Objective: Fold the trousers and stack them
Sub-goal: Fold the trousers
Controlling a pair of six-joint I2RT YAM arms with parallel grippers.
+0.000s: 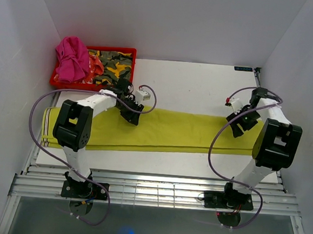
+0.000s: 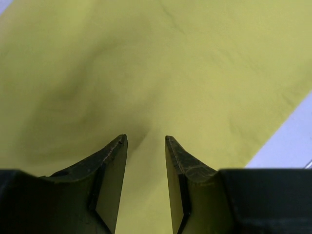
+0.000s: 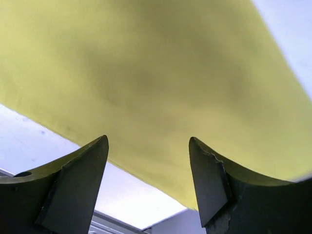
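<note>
The left gripper (image 2: 145, 139) and right gripper (image 3: 148, 141) hover, jaws apart, over the spread trousers (image 1: 171, 130).

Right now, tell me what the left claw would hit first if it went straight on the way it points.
The trousers: yellow-green cloth fills the view straight ahead of the left claw. It looks very close, though depth is unclear.

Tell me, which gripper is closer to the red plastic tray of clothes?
Left. The left gripper sits over the lime yellow-green cloth trousers, close beside the red plastic tray; the right gripper is across the table, above the trousers' other end.
</note>
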